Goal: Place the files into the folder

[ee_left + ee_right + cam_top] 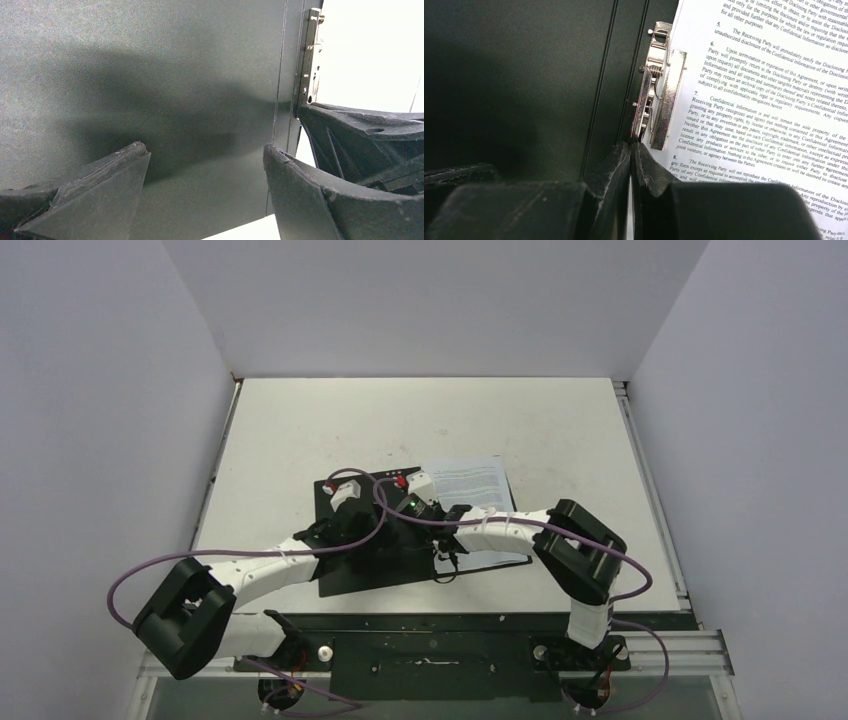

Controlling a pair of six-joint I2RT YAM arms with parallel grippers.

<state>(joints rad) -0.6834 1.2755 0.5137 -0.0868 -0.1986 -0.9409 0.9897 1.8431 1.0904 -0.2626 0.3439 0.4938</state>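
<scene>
Files at the spine clip, folder lying open

The folder [345,578] lies open at the table's centre, and the files [764,100] sit on its right half, their left edge under the metal clip [659,85]. Our right gripper [631,150] is clenched with nothing visible between its tips, just below the clip. Our left gripper [205,149] is spread wide above the black left cover, grasping nothing. We judge it best to press the clip straight down while the left cover is steadied, so the sheets do not skew.
</scene>
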